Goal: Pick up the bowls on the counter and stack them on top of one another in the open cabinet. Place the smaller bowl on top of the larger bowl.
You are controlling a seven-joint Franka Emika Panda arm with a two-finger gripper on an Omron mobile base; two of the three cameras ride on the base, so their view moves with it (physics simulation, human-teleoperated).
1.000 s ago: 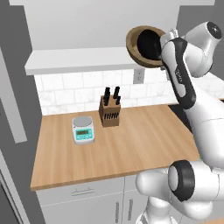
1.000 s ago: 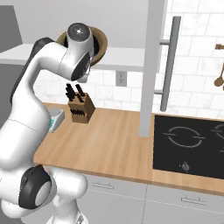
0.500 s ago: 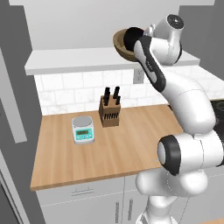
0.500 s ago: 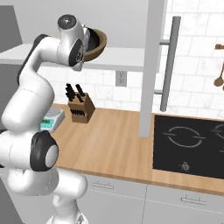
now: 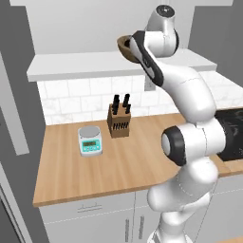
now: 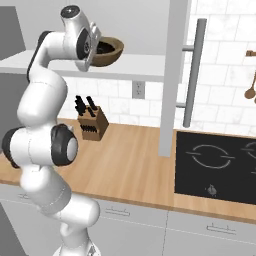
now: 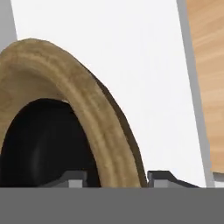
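From the left base view, my arm rose from the lower right and bent back over the counter (image 5: 118,161), carrying my gripper (image 5: 134,47) up level with the open cabinet (image 5: 95,66). The wooden bowl (image 5: 124,46) showed as a brown edge just left of my wrist, above the cabinet's shelf board and well above the knife block (image 5: 118,121). A small kitchen scale (image 5: 89,141) sat on the counter just left of the knife block. From the right base view, the wooden bowl (image 6: 107,51) hung at my gripper (image 6: 95,49), just above the pale shelf board of the open cabinet (image 6: 125,67), with the small black bowl (image 6: 106,46) sitting inside it as a dark hollow. The knife block (image 6: 92,124) stood on the counter (image 6: 130,165) below the bowl, and a black cooktop (image 6: 215,165) lay well to the right of the block, beyond a grey upright panel (image 6: 172,75). From the hand view, the wooden bowl's thick rim (image 7: 87,113) passed between my two fingertips (image 7: 162,177), one inside and one outside, so my fingers were clamped on that rim. The black bowl (image 7: 43,144) filled the hollow inside the rim. Beyond the rim lay the pale shelf board (image 7: 140,65), and past it a strip of the counter (image 7: 208,78).
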